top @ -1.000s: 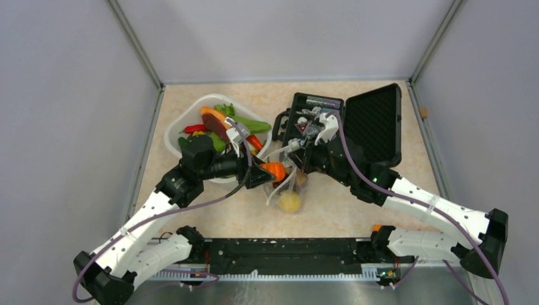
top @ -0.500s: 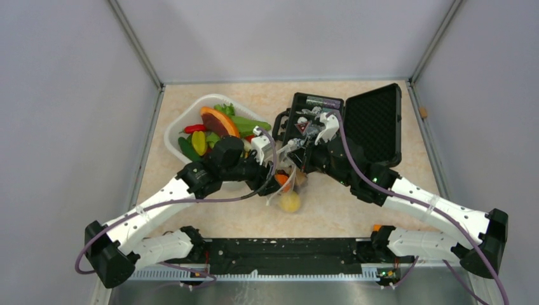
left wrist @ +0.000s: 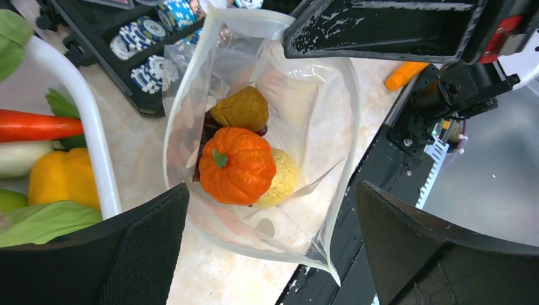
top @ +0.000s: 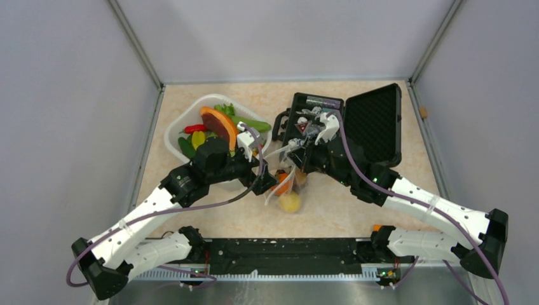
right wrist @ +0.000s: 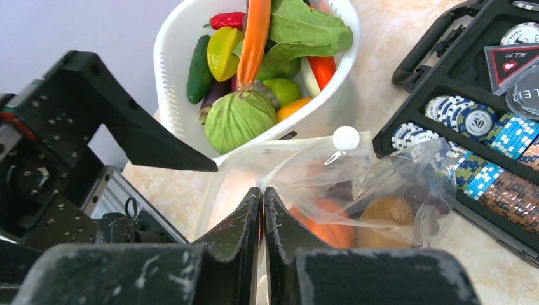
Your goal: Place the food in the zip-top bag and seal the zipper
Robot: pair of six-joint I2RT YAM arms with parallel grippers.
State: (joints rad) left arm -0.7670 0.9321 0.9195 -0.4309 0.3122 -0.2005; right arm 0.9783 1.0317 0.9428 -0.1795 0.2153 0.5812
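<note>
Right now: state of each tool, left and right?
Left tool: open, holding nothing, poised over the mouth of the zip-top bag.
Right tool: shut on the zip-top bag's edge.

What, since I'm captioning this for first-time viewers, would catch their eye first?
The orange toy pumpkin lying inside the clear zip-top bag at mid-table stands out most, with the left gripper open over the bag's mouth and the right gripper pinching its rim. Just left of it in the top view, the white basket heaped with bright toy vegetables draws the eye next.
</note>
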